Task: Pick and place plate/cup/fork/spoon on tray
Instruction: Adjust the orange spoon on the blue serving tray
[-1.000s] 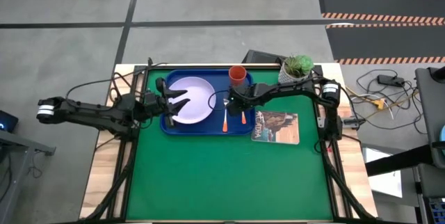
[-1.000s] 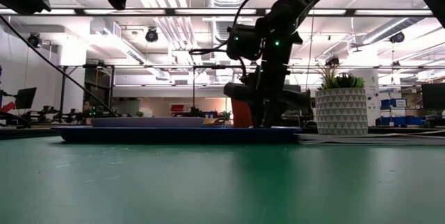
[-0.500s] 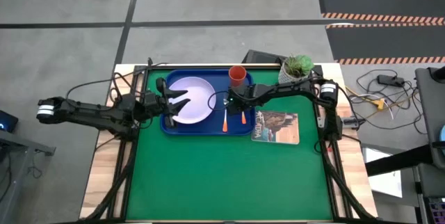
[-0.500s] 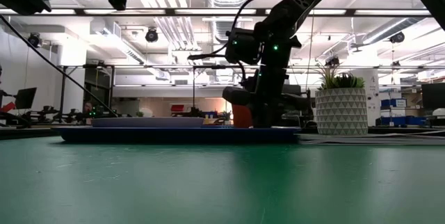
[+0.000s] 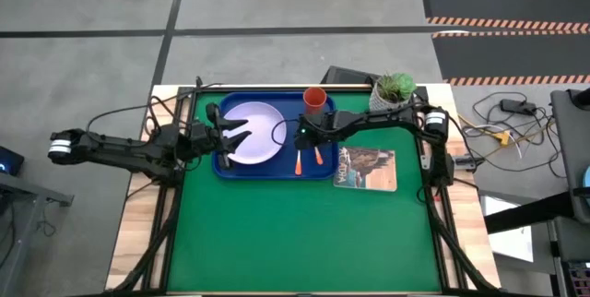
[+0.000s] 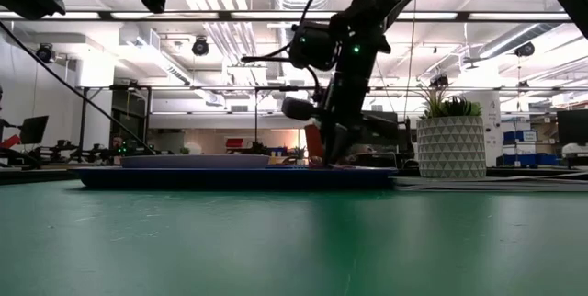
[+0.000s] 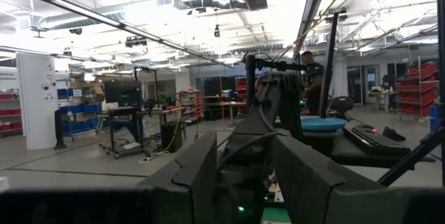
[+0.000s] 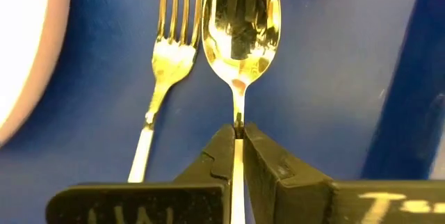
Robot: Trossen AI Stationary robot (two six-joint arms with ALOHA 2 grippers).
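The right gripper (image 8: 237, 156) is clamped on the neck of the orange-handled silver spoon (image 8: 240, 36), which lies on the blue rectangular plastic tray (image 8: 334, 78) beside the orange-handled fork (image 8: 167, 57). The left gripper (image 5: 236, 135) hovers spread over the round pale plate (image 5: 263, 131).

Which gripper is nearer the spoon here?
Right. The right gripper is shut on the spoon at its neck, over the tray beside the fork. The left gripper hovers open over the plate, farther off.
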